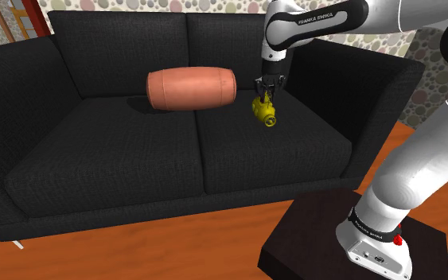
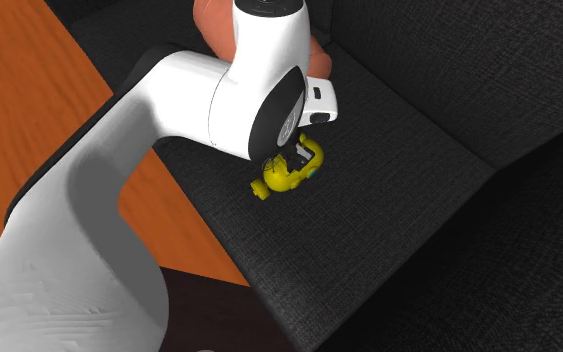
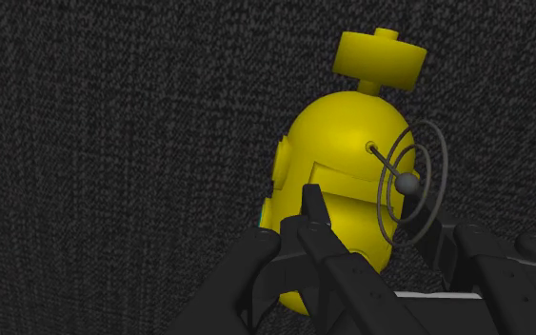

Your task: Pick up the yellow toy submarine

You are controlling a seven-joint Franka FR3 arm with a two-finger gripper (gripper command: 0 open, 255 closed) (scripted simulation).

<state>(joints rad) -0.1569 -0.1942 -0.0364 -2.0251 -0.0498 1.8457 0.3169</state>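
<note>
Hovering over the rounded yellow submarine (image 1: 263, 111) on woven black sofa (image 1: 95, 159), gripper (image 1: 267, 89) gapes.

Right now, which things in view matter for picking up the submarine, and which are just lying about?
Job: yellow toy submarine; all-black two-finger gripper, open above it.
Lying about: reddish-brown barrel-shaped object; black fabric sofa that both lie on; orange wooden floor.
</note>
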